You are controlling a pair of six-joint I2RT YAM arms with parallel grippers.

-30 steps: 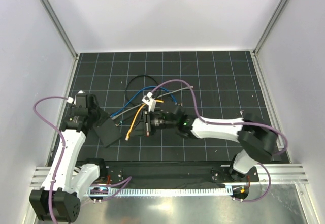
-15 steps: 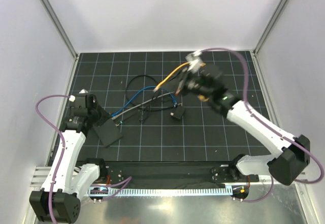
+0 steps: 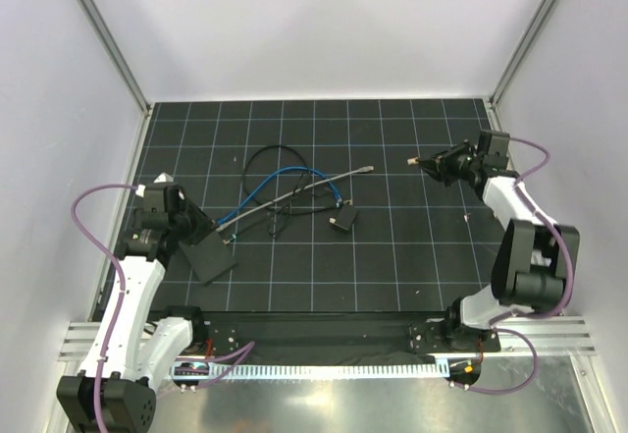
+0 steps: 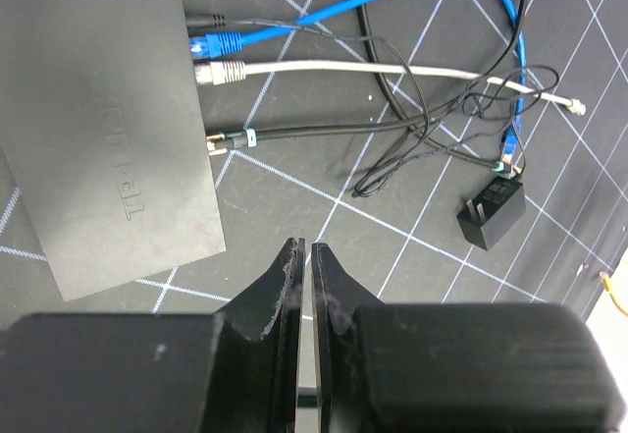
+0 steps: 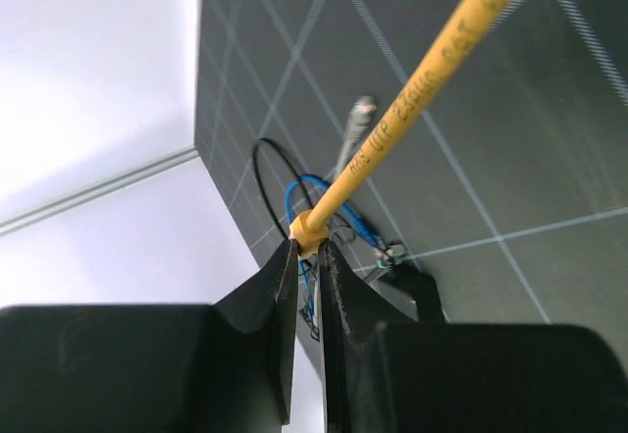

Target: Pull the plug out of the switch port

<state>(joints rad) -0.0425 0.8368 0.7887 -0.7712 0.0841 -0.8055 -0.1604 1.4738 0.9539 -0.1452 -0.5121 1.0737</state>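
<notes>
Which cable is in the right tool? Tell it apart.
The round yellow cable, pinched in the right tool; the blue cable, grey cable and black cable lie on the mat.

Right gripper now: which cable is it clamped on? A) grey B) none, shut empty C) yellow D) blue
C: in the right wrist view the right gripper pinches the yellow cable; the blue cable and grey cable are plugged into the switch.
</notes>
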